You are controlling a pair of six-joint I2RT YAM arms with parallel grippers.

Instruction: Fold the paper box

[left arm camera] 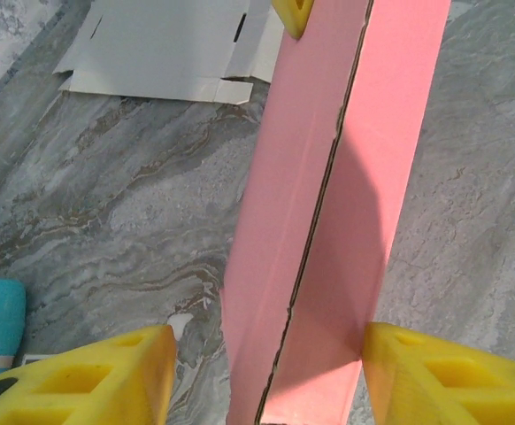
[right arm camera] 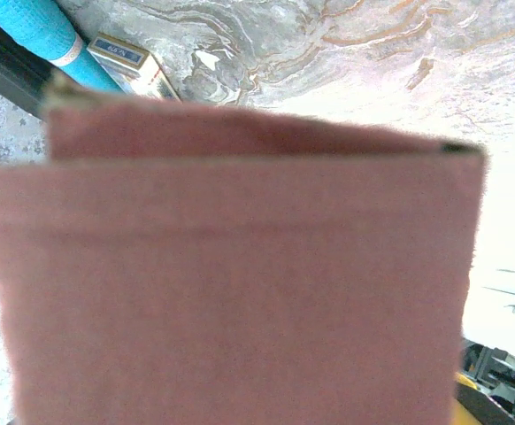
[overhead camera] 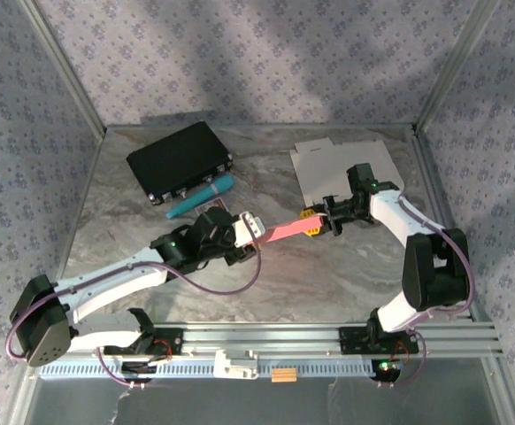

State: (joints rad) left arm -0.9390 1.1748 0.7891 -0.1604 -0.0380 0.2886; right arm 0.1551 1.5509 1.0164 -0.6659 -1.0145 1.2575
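The paper box [overhead camera: 286, 229] is a long pink folded sleeve hanging above the table's middle, between both arms. In the left wrist view the paper box [left arm camera: 328, 212] runs lengthwise away from me with a dark seam down its centre. My left gripper [overhead camera: 240, 237] straddles its near end. The left gripper [left arm camera: 269, 372] is open: the right yellow pad [left arm camera: 443, 372] touches the box's edge and the left pad [left arm camera: 89, 381] stands clear of it. My right gripper [overhead camera: 315, 220] is shut on the far end. The box's pink face [right arm camera: 240, 283] covers the right wrist view and hides the fingers.
A black case [overhead camera: 180, 161] lies at the back left with a teal tube [overhead camera: 200, 197] beside it. A flat white cardboard blank [overhead camera: 342, 168] lies at the back right, under the right arm. A small blue-labelled pack [right arm camera: 134, 64] sits next to the teal tube [right arm camera: 45, 27].
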